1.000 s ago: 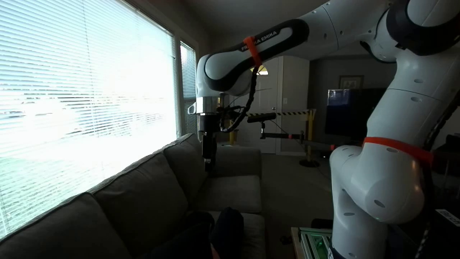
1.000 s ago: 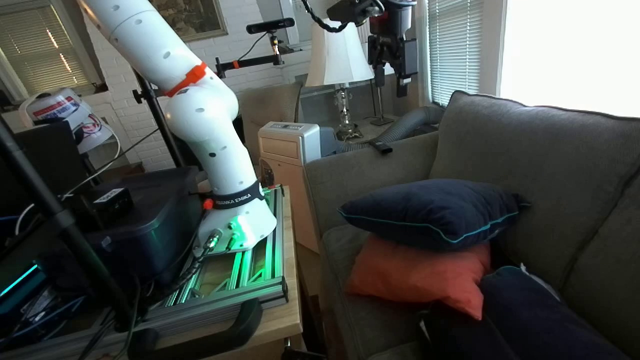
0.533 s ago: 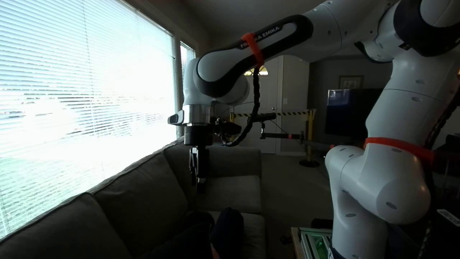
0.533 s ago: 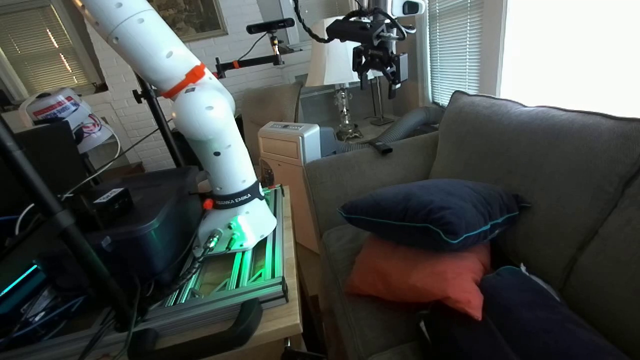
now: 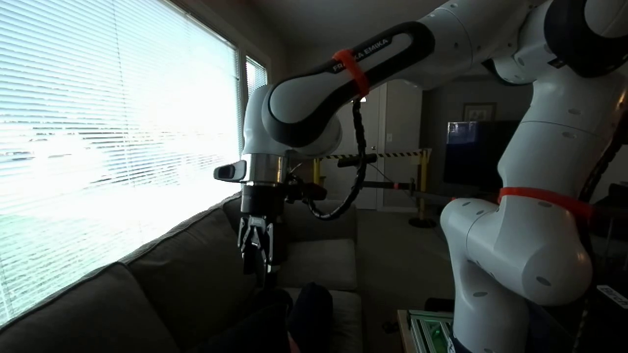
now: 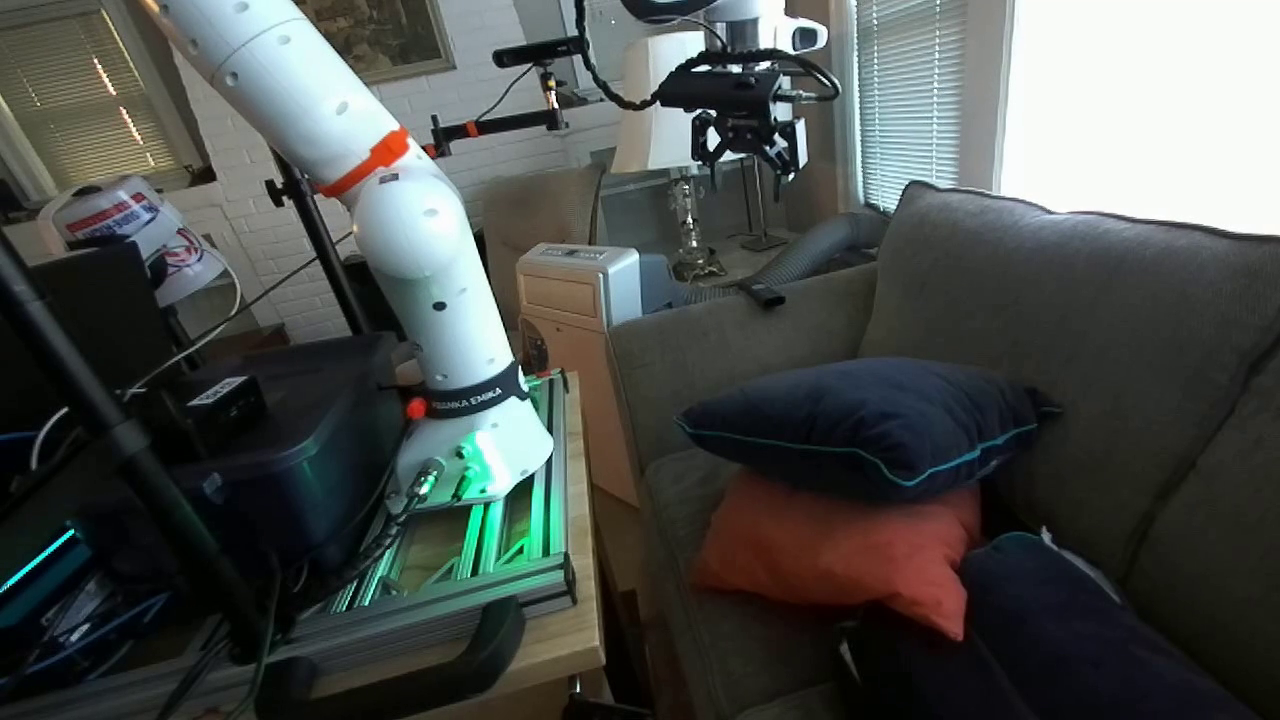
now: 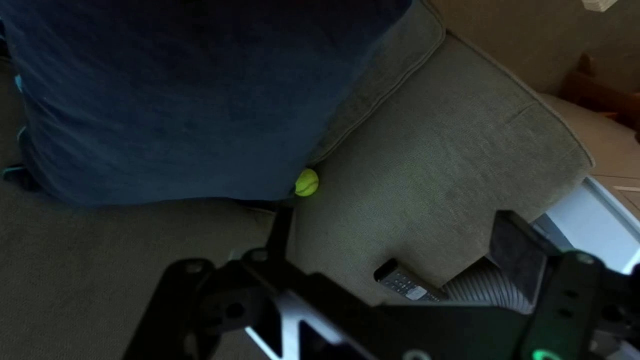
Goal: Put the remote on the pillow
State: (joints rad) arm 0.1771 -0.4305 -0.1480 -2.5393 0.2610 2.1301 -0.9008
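One clear change within last second: pincer [image 6: 745,183] turned and shifted over sofa [image 6: 1070,290], fingers [image 7: 517,255] wide apart, holding nothing. Remote [image 7: 405,282] unmoved on grey sofa arm [image 7: 440,150], so grasp probably being lined up, placing not begun. Navy pillow [image 6: 870,420], likely target, lies on orange pillow [image 6: 840,545]. Yellow ball [image 7: 306,182] by navy pillow's corner. Lamp [image 6: 657,142] beyond sofa arm; bright blinds [image 5: 122,147] behind sofa.
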